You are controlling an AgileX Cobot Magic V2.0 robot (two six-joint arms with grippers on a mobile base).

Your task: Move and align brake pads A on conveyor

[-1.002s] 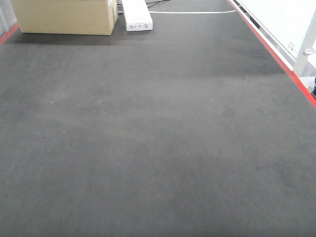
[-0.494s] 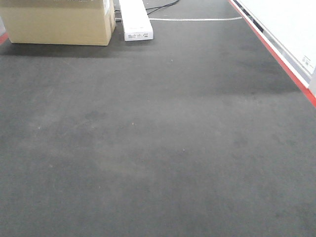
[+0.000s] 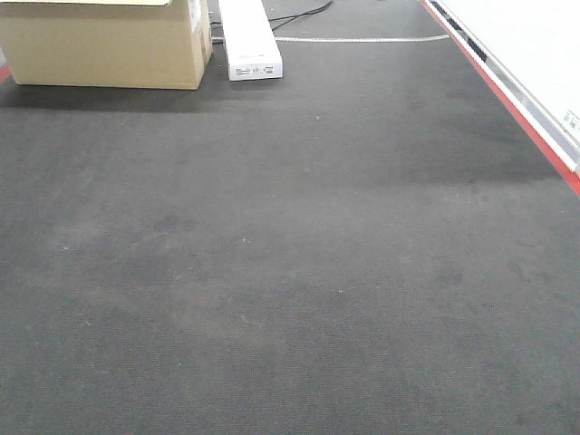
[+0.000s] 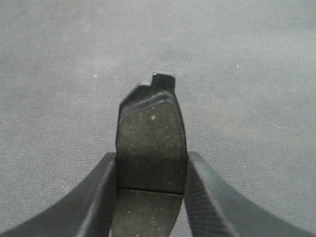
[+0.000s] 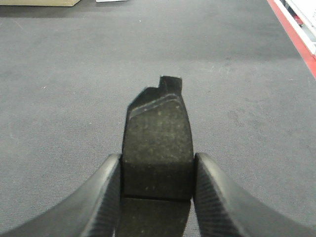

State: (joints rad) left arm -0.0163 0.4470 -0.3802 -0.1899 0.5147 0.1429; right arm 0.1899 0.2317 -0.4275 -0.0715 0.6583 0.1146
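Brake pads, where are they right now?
One brake pad is clamped in the left gripper and another in the right gripper, both over the conveyor; none shows in the front view.

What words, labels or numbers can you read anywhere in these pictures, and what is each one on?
Nothing here can be read.
white box: a small label on its near end, print too small to read.
cardboard box: no print showing.
left brake pad and right brake pad: no markings visible.
conveyor: no text, only red edge stripes.
white side panel: a tiny dark mark, too blurred to read.
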